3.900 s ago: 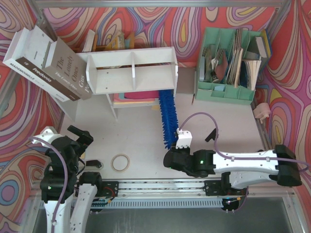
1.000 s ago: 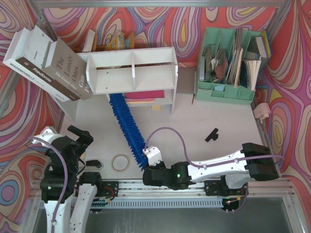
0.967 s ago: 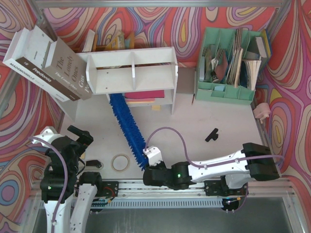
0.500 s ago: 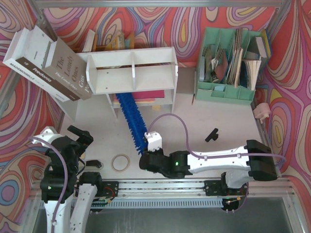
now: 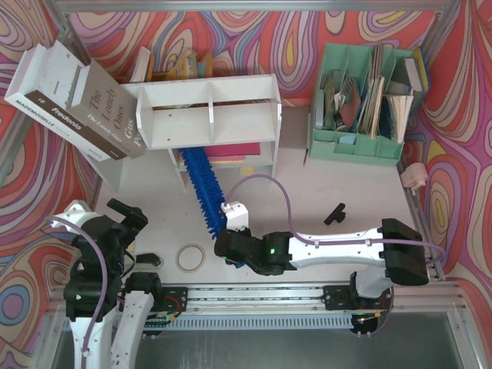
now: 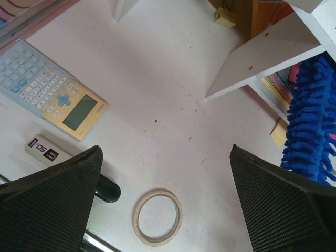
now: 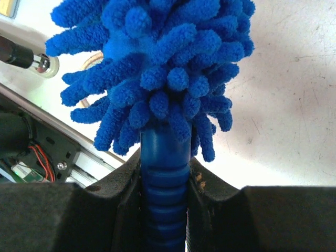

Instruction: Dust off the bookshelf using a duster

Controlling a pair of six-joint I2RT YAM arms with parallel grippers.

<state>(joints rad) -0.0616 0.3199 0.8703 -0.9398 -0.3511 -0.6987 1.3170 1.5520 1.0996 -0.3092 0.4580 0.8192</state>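
The white bookshelf (image 5: 209, 111) stands at the back of the table. The blue fluffy duster (image 5: 204, 184) slants from my right gripper (image 5: 231, 229) up into the left part of the lower shelf, and its tip is hidden under the shelf boards. In the right wrist view my right gripper (image 7: 164, 173) is shut on the ribbed blue handle, with the shaggy duster (image 7: 157, 63) just beyond the fingers. At the near left my left gripper (image 5: 127, 219) stands open with nothing in it. From the left wrist view the left gripper (image 6: 165, 152) faces the table, with the duster (image 6: 310, 121) and bookshelf (image 6: 268, 58) at the right.
A tape roll (image 5: 191, 257) lies near the front edge, also below the left gripper as the tape roll (image 6: 156, 217). A calculator (image 6: 52, 89) lies at the left. Leaning books (image 5: 73, 100) stand left of the shelf, a mint organizer (image 5: 361, 100) right. A black clip (image 5: 335, 213) lies mid-right.
The right arm has swept the duster from the right end of the lower shelf to the left, then pushed it farther in under the shelf. The left arm has not moved.
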